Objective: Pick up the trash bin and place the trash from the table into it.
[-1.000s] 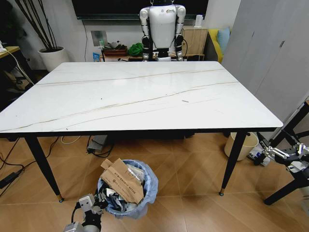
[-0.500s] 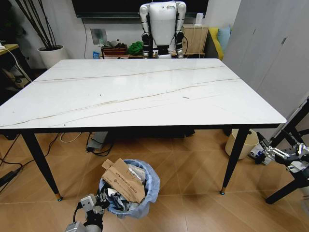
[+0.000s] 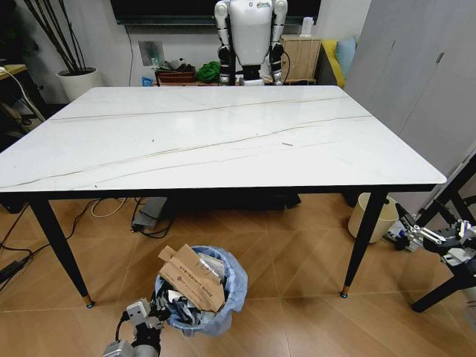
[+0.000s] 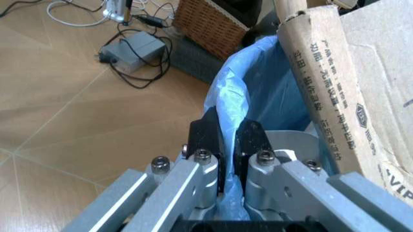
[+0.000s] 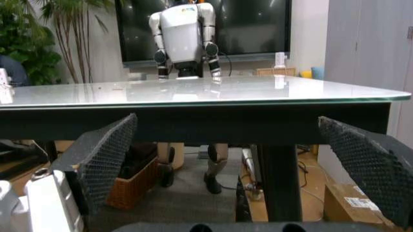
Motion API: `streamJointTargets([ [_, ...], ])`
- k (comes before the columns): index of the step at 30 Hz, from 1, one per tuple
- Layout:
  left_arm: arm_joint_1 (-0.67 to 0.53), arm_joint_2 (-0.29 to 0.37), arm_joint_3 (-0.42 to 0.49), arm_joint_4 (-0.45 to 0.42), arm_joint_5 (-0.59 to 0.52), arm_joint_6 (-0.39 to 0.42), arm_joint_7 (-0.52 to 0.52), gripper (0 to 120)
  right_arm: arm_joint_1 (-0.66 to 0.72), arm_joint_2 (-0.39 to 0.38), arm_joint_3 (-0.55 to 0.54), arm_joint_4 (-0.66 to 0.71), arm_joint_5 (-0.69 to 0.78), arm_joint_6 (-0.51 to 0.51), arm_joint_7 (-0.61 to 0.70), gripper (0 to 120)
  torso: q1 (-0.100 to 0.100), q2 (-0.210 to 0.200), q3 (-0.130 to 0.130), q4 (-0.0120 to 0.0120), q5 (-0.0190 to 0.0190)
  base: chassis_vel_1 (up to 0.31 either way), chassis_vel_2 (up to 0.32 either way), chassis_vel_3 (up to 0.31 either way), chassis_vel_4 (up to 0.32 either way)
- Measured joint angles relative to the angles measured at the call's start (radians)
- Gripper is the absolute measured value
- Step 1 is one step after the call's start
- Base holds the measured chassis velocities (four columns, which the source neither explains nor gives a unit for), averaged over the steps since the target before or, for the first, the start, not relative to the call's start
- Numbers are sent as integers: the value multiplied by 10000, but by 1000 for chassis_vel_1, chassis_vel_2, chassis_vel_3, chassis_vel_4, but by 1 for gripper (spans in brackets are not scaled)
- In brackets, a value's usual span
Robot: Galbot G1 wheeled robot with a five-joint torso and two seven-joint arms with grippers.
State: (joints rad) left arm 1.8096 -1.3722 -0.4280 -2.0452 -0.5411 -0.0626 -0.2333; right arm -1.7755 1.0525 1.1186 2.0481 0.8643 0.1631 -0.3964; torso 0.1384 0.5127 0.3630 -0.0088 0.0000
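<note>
Looks like my body sank a bit since a second ago, so the whole scene slid; the trash bin (image 3: 199, 291) itself hangs over the wood floor (image 3: 290, 268) and is going down with me, just in front of the table (image 3: 223, 141), and my left gripper (image 3: 158, 318) hasn't let go. Up close, my left fingers (image 4: 205, 130) are squeezed together on the crinkly light-blue bag at the bin's rim (image 4: 245, 96), plastic pinched between the two black pads. That arm hangs low at my left side, reaching in toward the bin. Torn brown cardboard (image 3: 190, 277) sticks out the top, with crumpled stuff packed under it. My right gripper (image 3: 416, 233) is parked low off to the right beside the table's edge, its mesh-textured fingers (image 5: 103, 159) spread wide apart, holding nothing. Glossy white surface with thin dark veins, slim black legs.
</note>
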Motion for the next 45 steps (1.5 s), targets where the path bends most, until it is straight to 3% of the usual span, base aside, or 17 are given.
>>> streamJointTargets([
  [13, 33, -11, 37, -48, -430, 281, -282, 0, 0, 0, 0, 0, 0, 0, 0, 100, -271, -703, -433, 0, 0, 0, 0, 0, 0],
  [45, -77, 54, 49, 66, -539, 565, -438, 0, 0, 0, 0, 0, 0, 0, 0, 100, -688, -1901, -1215, 0, 0, 0, 0, 0, 0],
])
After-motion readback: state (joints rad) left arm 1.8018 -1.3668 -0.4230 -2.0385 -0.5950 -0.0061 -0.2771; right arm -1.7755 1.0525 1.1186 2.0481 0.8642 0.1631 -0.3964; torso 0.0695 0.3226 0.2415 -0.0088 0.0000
